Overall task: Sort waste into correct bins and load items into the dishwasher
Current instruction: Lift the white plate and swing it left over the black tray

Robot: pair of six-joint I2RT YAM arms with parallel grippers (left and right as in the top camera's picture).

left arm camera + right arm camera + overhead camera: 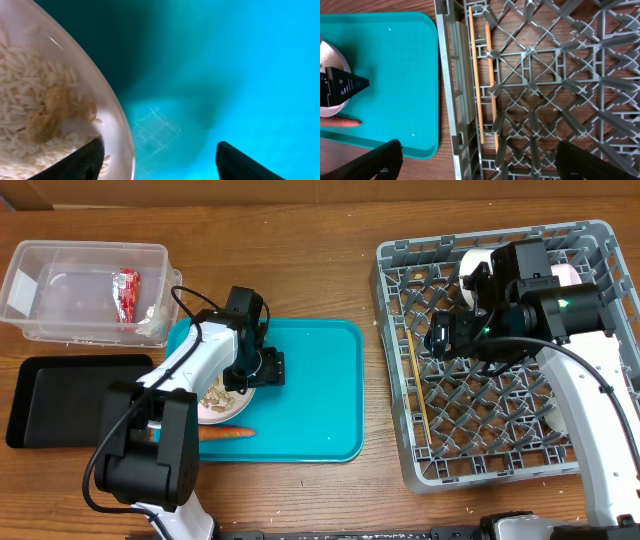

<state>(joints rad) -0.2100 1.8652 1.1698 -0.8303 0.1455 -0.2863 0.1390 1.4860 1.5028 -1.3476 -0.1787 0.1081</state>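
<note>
Teal tray [312,385] flat on wooden table [285,275], left of centre.

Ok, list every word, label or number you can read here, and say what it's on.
No text is legible in any view.
On the snack wrapper in the clear tub: printing too small and blurred to read.
On the white sticker on the tub's wall: nothing readable.
On the dish rack and teal tray: no markings seen.

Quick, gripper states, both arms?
Left gripper: open, straddling the bowl rim.
Right gripper: open, empty, above the dish rack.
</note>
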